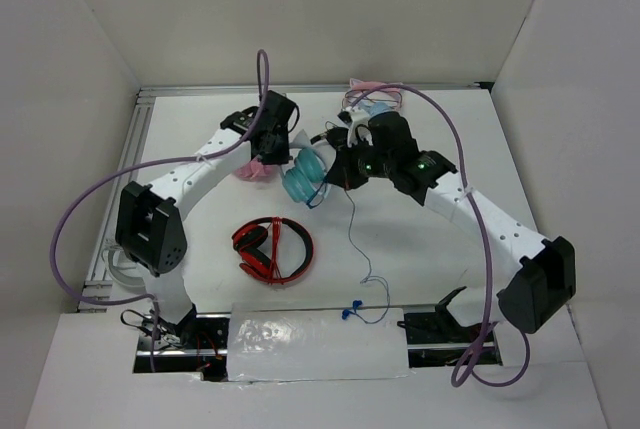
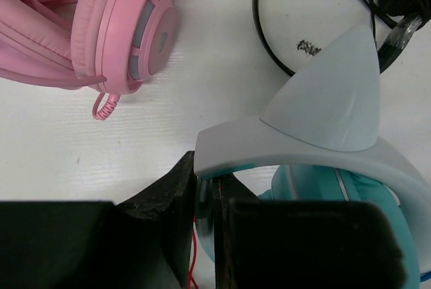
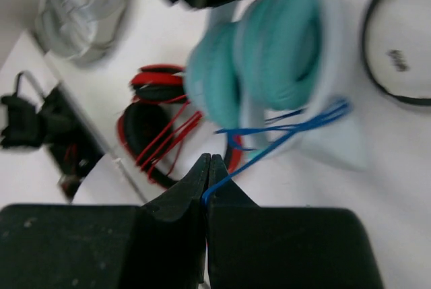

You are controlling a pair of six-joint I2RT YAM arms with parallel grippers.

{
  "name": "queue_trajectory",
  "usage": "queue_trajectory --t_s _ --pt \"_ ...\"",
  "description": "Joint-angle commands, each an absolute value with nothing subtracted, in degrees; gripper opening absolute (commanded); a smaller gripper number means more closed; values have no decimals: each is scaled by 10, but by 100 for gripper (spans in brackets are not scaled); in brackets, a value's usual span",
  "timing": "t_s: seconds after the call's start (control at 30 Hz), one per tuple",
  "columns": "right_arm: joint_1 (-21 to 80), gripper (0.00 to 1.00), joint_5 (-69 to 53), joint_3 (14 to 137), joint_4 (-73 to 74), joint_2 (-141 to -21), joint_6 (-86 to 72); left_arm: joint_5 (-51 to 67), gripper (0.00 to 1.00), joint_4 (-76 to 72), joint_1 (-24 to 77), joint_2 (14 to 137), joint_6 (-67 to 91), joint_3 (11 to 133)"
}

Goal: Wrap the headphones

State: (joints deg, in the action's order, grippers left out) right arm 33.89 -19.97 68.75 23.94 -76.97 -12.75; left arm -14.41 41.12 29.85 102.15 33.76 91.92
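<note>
- Left fingers [image 2: 176, 198]: set narrow and clamped on the white headband of the headphones [image 2: 322, 117]. Their bases are cut off by the bottom edge of the wrist view.
- Pink pair [image 2: 121, 33]: lies on the surface [image 1: 420, 239] just left of the held pair and is cut off at the top left of the left wrist view. No brand is visible.
- Red pair [image 1: 273, 250]: lies flat near the front, well apart from both sets of fingers. It is blurred in the right wrist view.
- Headphones: raised at centre between the two arms, teal cups side by side. The far side is hidden by the arms in the top view.
- Cable [image 3: 283, 131]: runs from the cups into the right fingers [image 3: 190, 191], then hangs to the surface, ending at a blue plug [image 1: 350, 311].
- Right fingers: pressed together, pinching the cable at the tips.
- Black loop [image 2: 269, 40]: lies on the surface behind the headphones and encloses a small dark mark [image 2: 308, 48] that is too small to read.
</note>
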Motion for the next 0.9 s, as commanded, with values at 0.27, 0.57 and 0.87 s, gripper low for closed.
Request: queue_trajectory --t_s 0.27,0.57,0.87 --pt "421 0 -263 668 139 -794 -54 -6 0 394 279 1018 458 969" --pt "529 11 34 587 49 -780 -6 120 0 322 220 955 500 895" --pt "583 16 225 459 -134 -791 1 199 0 265 199 889 514 861"
